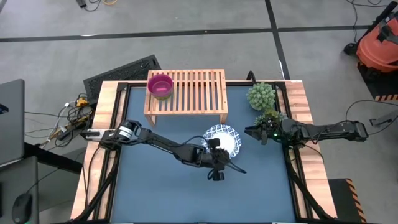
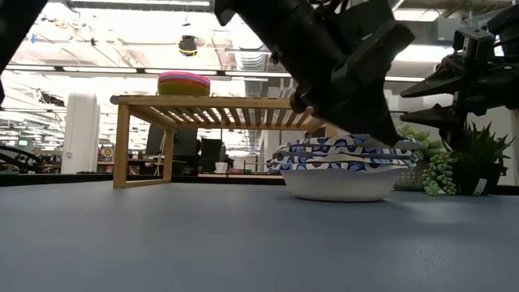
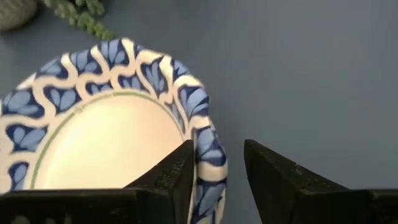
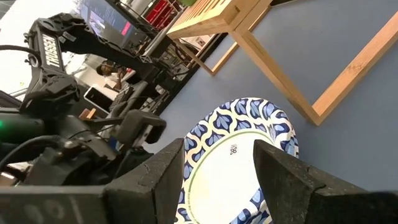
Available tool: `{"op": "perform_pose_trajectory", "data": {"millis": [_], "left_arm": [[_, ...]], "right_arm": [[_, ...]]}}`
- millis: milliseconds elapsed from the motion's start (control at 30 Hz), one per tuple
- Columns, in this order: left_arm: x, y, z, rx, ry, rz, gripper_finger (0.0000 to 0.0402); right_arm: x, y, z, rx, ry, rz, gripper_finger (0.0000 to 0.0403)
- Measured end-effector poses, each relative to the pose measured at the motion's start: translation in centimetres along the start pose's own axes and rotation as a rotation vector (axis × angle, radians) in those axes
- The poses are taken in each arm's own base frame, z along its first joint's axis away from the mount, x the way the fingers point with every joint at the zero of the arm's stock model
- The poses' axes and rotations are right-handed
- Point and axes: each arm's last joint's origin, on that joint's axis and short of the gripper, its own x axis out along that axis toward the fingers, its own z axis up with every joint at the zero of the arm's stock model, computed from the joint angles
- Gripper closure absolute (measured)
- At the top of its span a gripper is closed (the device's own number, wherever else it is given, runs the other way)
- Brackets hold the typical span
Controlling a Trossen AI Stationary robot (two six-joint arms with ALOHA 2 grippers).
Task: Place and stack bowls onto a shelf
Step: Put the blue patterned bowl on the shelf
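Observation:
Three white bowls with blue patterned rims (image 1: 229, 138) sit nested on the blue table (image 2: 340, 174), in front of the shelf (image 1: 193, 90). A stack of small bowls, magenta on top (image 1: 160, 86), stands on the shelf's left end (image 2: 184, 83). My left gripper (image 3: 217, 149) is open and stands over the white bowls' rim from above, one finger inside (image 3: 177, 174) and one outside (image 3: 273, 180). My right gripper (image 4: 217, 177) is open and hovers to the right of the white bowls (image 4: 230, 162), near the plants (image 1: 258, 132). My left gripper has the top white bowl's rim (image 3: 208, 162) between its open fingers, coming from above. The inner finger lies close against the rim's inner wall; I cannot tell whether it touches. A clear gap shows between the rim and the outer finger. The bowls rest on the table.
Two potted plants stand at the table's far right corner: a pale round one (image 1: 261, 96) and a darker one (image 1: 268, 117), also in the low view (image 2: 462, 162). The shelf's right part (image 2: 243, 101) is bare slats. A wooden border (image 1: 109, 99) frames the table.

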Motion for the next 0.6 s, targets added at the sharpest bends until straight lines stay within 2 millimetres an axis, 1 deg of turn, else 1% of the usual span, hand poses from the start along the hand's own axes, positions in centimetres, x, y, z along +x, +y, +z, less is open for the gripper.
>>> {"op": "perform_pose_trajectory", "data": {"millis": [167, 400, 500, 600], "left_arm": [[0.22, 0.65, -0.17, -0.027, 0.026, 0.015, 0.0316], [0.32, 0.89, -0.12, -0.043, 0.027, 0.002, 0.0372], [0.32, 0.86, -0.03, -0.045, 0.019, 0.001, 0.0387], [0.26, 0.67, 0.09, -0.053, 0.004, -0.003, 0.039]], "right_arm": [[0.0, -0.01, 0.0, 0.0, 0.0, 0.0, 0.0184], [0.0, 0.0, 0.0, 0.0, 0.0, 0.0, 0.0184], [0.0, 0.0, 0.0, -0.001, 0.0, 0.0, 0.0184], [0.0, 0.0, 0.0, -0.005, 0.0, 0.0, 0.0184]]}}
